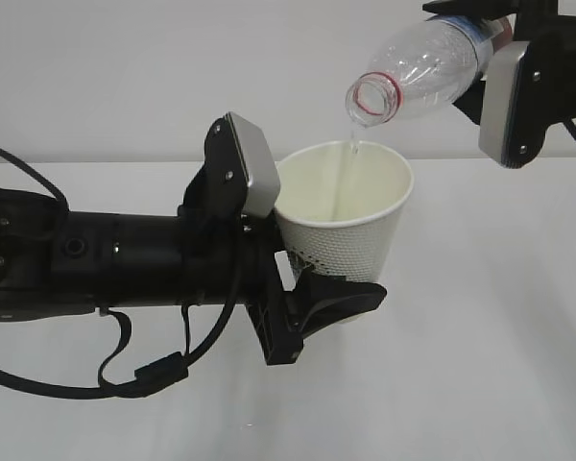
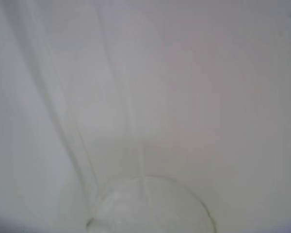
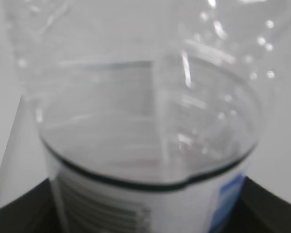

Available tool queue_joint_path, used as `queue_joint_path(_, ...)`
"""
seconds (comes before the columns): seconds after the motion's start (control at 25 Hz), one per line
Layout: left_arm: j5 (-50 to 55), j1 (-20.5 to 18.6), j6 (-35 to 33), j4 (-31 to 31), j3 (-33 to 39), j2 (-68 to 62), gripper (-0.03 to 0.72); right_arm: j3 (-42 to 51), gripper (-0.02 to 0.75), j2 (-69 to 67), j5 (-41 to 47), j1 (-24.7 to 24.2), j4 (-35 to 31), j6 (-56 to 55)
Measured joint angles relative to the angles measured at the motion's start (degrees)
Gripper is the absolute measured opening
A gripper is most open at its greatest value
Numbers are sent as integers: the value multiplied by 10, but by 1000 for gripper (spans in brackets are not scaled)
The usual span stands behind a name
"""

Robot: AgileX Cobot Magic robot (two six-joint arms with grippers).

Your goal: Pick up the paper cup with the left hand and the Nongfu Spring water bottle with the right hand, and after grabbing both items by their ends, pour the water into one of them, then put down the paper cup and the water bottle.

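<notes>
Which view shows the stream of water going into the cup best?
Exterior view: the thin stream of water falls from the bottle mouth into the paper cup. The left wrist view shows the inside of the cup with only faint, blurred streaks; the right wrist view shows only the bottle wall and label, no stream.

- Table (image 1: 499,365): white, matte, plain surface; fills the lower part of the exterior view and runs back to a straight far edge.
- Wall (image 1: 173,67): plain pale grey-white, unmarked; rises directly behind the table's far edge.
- Light: soft and even, with faint diffuse shadows on the tabletop.
- Wrist views: the left shows the pale, blurred inside of the paper cup; the right shows the clear bottle and its label against a pale background.
</notes>
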State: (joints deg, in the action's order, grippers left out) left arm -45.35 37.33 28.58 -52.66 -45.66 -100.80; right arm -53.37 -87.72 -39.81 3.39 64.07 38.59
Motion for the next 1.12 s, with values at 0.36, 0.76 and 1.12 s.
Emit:
queue_joint_path(0.36,1,0,0,0,0,0,529,0,512,0,-1,0,0,0)
queue_joint_path(0.76,1,0,0,0,0,0,529,0,512,0,-1,0,0,3)
queue_joint_path(1.12,1,0,0,0,0,0,529,0,512,0,-1,0,-1,6)
